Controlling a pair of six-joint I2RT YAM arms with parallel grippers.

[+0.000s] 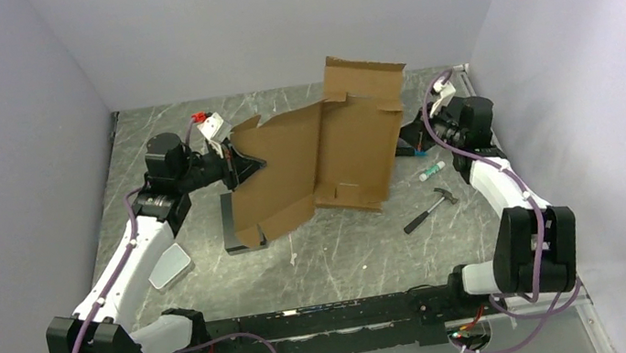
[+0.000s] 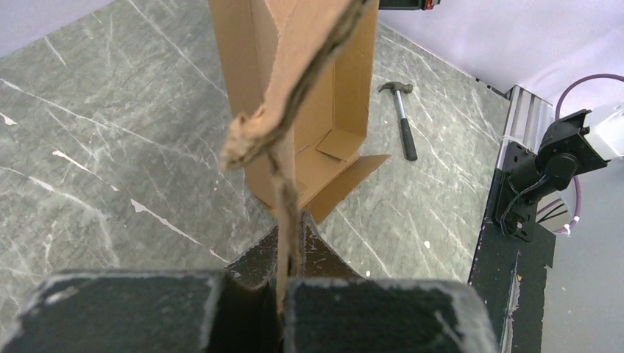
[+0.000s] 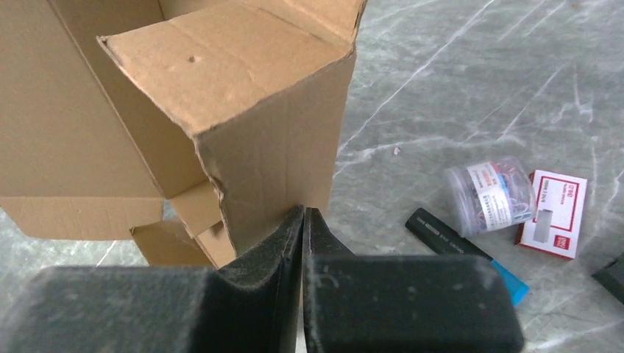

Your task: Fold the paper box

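One paper box (image 1: 324,152) of plain brown corrugated cardboard is between two grippers at the centre of the top view.
Its long axis runs left to right, with one flap raised toward the upper centre. The left gripper (image 2: 287,250) is clamped tight on a ragged edge. The right gripper (image 3: 302,224) is closed and seemingly touches a side wall. One hammer (image 1: 429,209) lies at lower right on the marbled grey table (image 1: 348,255).

We see bright, even, diffuse light and faint shadows; the left gripper (image 2: 288,239) looks soft, out of focus.
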